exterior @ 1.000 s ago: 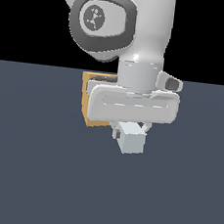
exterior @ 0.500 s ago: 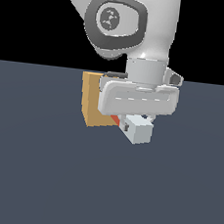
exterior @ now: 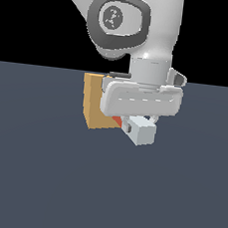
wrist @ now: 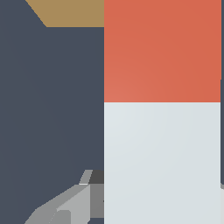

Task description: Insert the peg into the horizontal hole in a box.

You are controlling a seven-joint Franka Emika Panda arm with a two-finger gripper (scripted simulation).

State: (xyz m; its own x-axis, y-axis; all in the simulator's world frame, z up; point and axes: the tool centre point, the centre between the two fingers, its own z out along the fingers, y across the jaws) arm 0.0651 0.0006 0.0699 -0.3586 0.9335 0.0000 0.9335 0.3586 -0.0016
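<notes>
My gripper [exterior: 141, 123] is shut on the peg [exterior: 140, 130], a pale grey-white square bar held level above the floor. Its white end faces the camera and its red end [exterior: 116, 121] points at the tan-orange box [exterior: 94, 106] just behind it. In the wrist view the peg [wrist: 162, 162] fills most of the picture, white near me and red [wrist: 162, 50] farther out, with a strip of the box [wrist: 70, 12] beyond. One finger [wrist: 65, 205] shows beside the peg. The hole is hidden behind my hand and the peg.
A dark grey-blue floor [exterior: 38, 177] spreads around the box on all sides. The arm's wrist and large joint [exterior: 118, 24] stand above the box and cover its right part in the exterior view.
My hand with the peg has shifted slightly toward the exterior view's right and turned, bringing the red end closer to the box. The grip on the peg is unchanged.
</notes>
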